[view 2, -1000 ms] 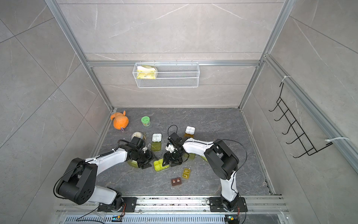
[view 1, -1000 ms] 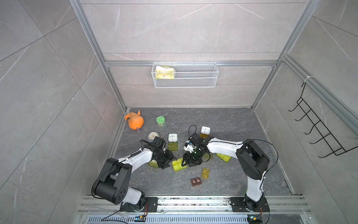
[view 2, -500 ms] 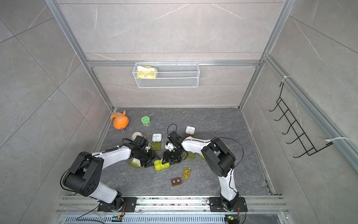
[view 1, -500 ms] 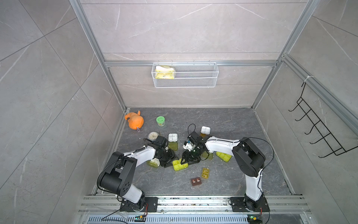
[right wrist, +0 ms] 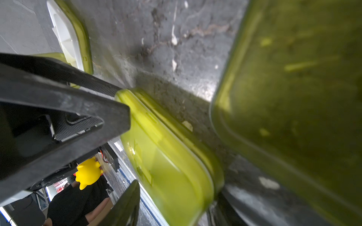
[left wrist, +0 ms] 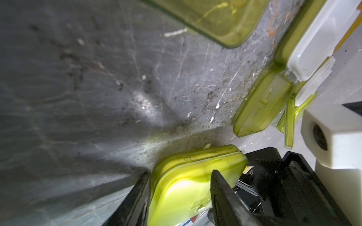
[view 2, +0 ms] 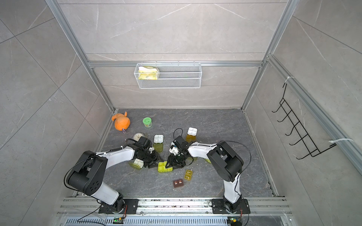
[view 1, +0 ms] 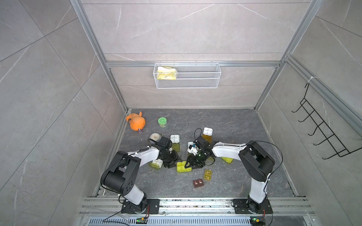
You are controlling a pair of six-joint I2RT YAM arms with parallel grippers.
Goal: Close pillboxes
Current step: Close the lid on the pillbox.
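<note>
Grey marbled tiles are seen on the walls, with a dark grey floor (view 1: 225, 125) below. A wire basket (view 1: 195, 78) is hung on the far wall, and a black hook rack (view 1: 321, 135) is fixed to the right wall.

Near the middle of the floor a closed yellow-green pillbox (view 1: 182, 167) is laid flat. It is met from the left by the left gripper (view 1: 173, 163) and from the right by the right gripper (view 1: 191, 165). In the left wrist view this box (left wrist: 186, 185) is flanked by the left fingers (left wrist: 141, 195), one at its edge and one over its lid. Whether it is clamped cannot be told. In the right wrist view the right fingers (right wrist: 109, 111) are held apart with a clear gap between them, and the upper tip is pressed to the end of the box (right wrist: 166, 156).

Just far of the left gripper an open white-tray pillbox (view 1: 175, 138) is found, and far of the right gripper an orange-lidded pillbox (view 1: 207, 131) is lying open. A third open pillbox (view 1: 156, 164) is partly covered by the left forearm. On the near right a tiny amber box (view 1: 207, 174) and a tiny brown box (view 1: 198, 183) are set close together.

At the far left an orange gourd toy (view 1: 136, 122), a green-lidded jar (view 1: 162, 122) and a small clock (view 1: 155, 136) are placed.
</note>
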